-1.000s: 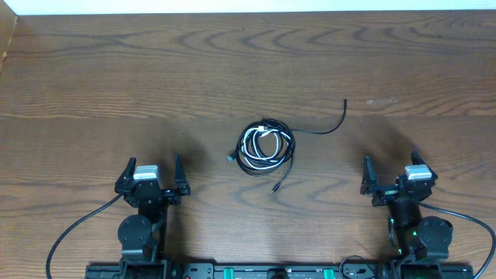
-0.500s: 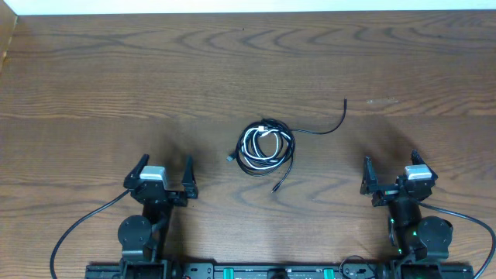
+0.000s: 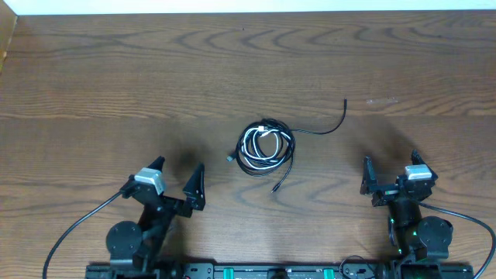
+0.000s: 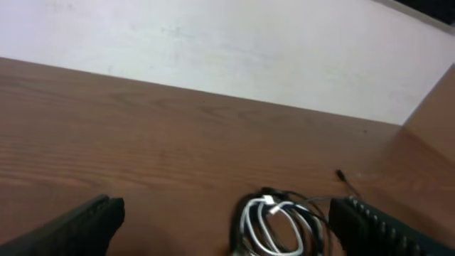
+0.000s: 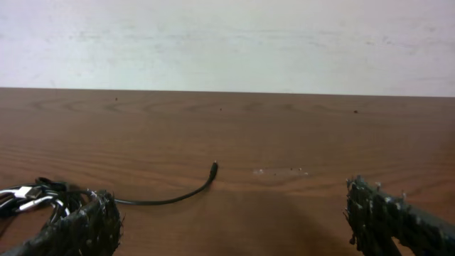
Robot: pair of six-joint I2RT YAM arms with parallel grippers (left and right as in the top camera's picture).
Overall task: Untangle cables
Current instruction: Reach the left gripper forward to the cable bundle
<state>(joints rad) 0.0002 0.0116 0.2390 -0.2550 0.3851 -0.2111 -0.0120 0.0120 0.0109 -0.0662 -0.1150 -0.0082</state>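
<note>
1. The cables [image 3: 265, 147], black and white, lie coiled together at frame centre on the table [image 3: 93, 70], one black tail trailing toward the upper right.
2. The left gripper [image 3: 180, 164], lower left, is spread wide and empty.
3. The right gripper [image 3: 390, 159], lower right, is likewise released.

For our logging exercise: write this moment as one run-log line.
phase: pre-grasp | cables: tangled coil, centre, untouched | left end effector: open, empty | right end effector: open, empty

A small tangled coil of thin cables [image 3: 265, 147], black cords wound around a white one, lies flat mid-surface. One black end [image 3: 339, 116] curves away to the right; two short black tails poke out left and below.
</note>
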